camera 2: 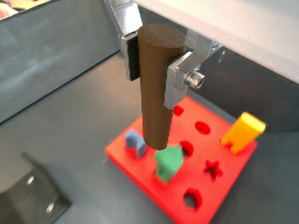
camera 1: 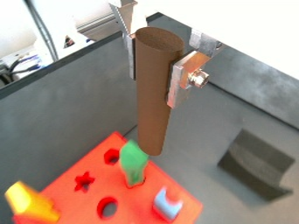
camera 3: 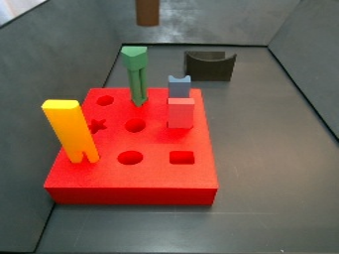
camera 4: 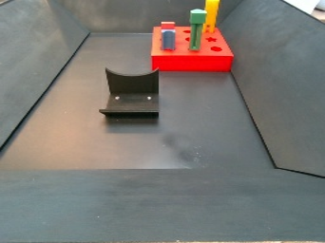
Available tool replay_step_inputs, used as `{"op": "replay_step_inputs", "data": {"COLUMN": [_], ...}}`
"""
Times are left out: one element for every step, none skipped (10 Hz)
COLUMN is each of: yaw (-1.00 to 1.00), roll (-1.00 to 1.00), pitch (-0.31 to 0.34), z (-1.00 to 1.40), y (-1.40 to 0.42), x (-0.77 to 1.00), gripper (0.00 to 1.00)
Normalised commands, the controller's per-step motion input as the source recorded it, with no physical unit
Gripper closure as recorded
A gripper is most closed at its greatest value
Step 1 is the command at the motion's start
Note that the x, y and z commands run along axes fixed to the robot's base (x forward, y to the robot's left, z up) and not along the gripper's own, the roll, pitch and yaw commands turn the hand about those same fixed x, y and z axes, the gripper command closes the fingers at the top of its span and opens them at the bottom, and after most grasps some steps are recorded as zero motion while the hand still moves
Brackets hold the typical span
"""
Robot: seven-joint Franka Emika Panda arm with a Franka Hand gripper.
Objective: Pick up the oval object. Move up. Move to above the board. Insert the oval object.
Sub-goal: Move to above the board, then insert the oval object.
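Note:
My gripper [camera 1: 158,66] is shut on the oval object [camera 1: 152,105], a tall dark-brown peg hanging upright from its upper part between the silver fingers, as both wrist views show. The same gripper [camera 2: 155,68] holds the oval object [camera 2: 155,114] high above the board [camera 2: 193,179], a thick red block with shaped holes. The peg's lower end lines up with the board's edge beside the green peg [camera 2: 170,162]. In a side view only the tip of the oval object [camera 3: 147,10] shows, above the board [camera 3: 133,184]; the gripper is out of frame there.
A yellow peg [camera 3: 66,129], a green peg [camera 3: 135,74], a blue peg and a pink peg [camera 3: 179,99] stand in the board. The dark fixture [camera 4: 129,93] sits on the grey floor away from the board [camera 4: 191,62]. Grey walls enclose the bin.

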Motion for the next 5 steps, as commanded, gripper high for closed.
{"op": "replay_step_inputs", "data": {"yaw": [0.01,0.01,0.01,0.01,0.0], "roll": [0.02,0.03,0.04,0.04,-0.01], "pitch": [0.126,0.139,0.137,0.099,0.0], "z": [0.02,0.02,0.02,0.03,-0.03], "y": [-0.96,-0.57,-0.4,-0.21,0.0], "x": [0.41,0.29,0.23,0.13,0.0], "gripper": [1.0,1.0,1.0,1.0,1.0]}}
